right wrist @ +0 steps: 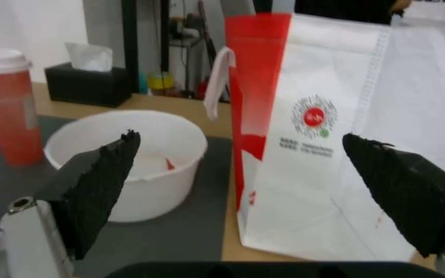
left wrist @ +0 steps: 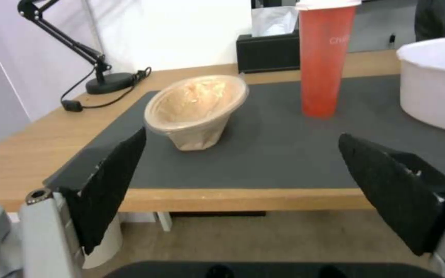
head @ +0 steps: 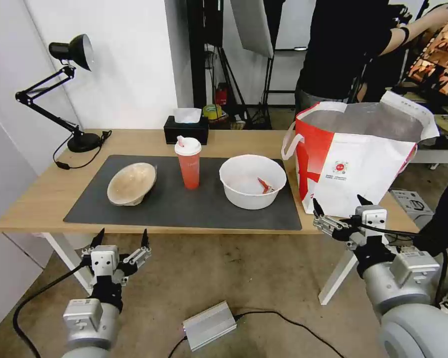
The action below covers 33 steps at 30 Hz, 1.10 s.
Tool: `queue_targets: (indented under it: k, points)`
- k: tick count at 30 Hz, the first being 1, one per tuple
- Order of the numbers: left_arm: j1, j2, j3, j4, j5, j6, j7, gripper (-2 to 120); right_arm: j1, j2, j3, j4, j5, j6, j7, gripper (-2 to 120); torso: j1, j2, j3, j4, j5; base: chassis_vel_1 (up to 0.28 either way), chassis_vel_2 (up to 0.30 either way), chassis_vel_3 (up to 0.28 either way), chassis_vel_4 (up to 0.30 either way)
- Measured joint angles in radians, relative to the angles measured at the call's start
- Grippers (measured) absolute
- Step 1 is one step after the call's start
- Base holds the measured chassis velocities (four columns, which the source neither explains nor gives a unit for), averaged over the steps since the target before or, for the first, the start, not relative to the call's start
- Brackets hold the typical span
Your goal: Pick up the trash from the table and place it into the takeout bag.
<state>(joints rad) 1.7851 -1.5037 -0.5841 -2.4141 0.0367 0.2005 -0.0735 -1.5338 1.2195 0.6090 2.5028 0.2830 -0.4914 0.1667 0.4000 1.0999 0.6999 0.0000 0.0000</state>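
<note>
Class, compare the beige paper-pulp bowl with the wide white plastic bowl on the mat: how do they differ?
The beige paper-pulp bowl lies tipped on its side; the wide white plastic bowl stands upright. The beige one is smaller and looks empty; the white one holds red scraps. Both rest on the dark grey mat, untouched.

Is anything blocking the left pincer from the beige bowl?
Nothing visible. The left pincer hangs open above and in front of the table edge. The beige bowl lies tipped on the grey mat, with bare mat between it and the edge. The red cup stands off to one side.
</note>
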Motion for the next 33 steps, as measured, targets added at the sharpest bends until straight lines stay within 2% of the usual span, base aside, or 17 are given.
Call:
queue_targets:
  k: [8, 11, 17, 20, 22, 26, 33]
  points:
    - [0.014, 0.002, 0.001, 0.008, 0.012, -0.019, 0.001, 100, 0.086, -0.074, -0.033, -0.007, 0.134, -0.005, 0.01, 100, 0.0, 0.0, 0.0, 0.0001, 0.0, 0.0, 0.0, 0.0, 0.0]
    - [0.016, -0.001, 0.001, 0.011, 0.014, -0.023, 0.001, 100, 0.13, -0.125, -0.053, -0.019, 0.209, -0.001, 0.009, 100, 0.0, 0.0, 0.0, 0.0001, 0.0, 0.0, 0.0, 0.0, 0.0]
    - [0.016, -0.006, -0.001, 0.013, 0.014, -0.025, 0.0, 100, 0.178, -0.189, -0.079, -0.04, 0.276, 0.014, 0.006, 100, 0.0, 0.0, 0.0, 0.0001, 0.0, 0.0, 0.0, 0.0, 0.0]
    - [0.014, -0.013, -0.003, 0.014, 0.014, -0.025, -0.002, 100, 0.236, -0.256, -0.115, -0.072, 0.339, 0.044, -0.014, 100, 0.0, 0.0, 0.0, 0.0, 0.0001, 0.0, 0.0, 0.0, 0.0]
    - [0.013, -0.014, -0.004, 0.014, 0.015, -0.025, -0.002, 100, 0.246, -0.265, -0.12, -0.077, 0.351, 0.046, -0.018, 100, 0.0, 0.0, 0.0, 0.0, 0.0001, 0.0, 0.0, 0.0, 0.0]
    - [0.012, -0.022, -0.01, 0.014, 0.015, -0.025, -0.004, 100, 0.356, -0.356, -0.175, -0.107, 0.475, 0.057, -0.051, 100, 0.0, 0.0, 0.0, 0.0, 0.0001, 0.0, 0.0, 0.0, 0.0]
    - [0.012, -0.029, -0.012, 0.015, 0.016, -0.029, -0.005, 100, 0.505, -0.43, -0.235, -0.146, 0.613, 0.062, -0.117, 100, 0.0, 0.0, 0.0, 0.0, 0.0, 0.0, 0.0, 0.0, 0.0]
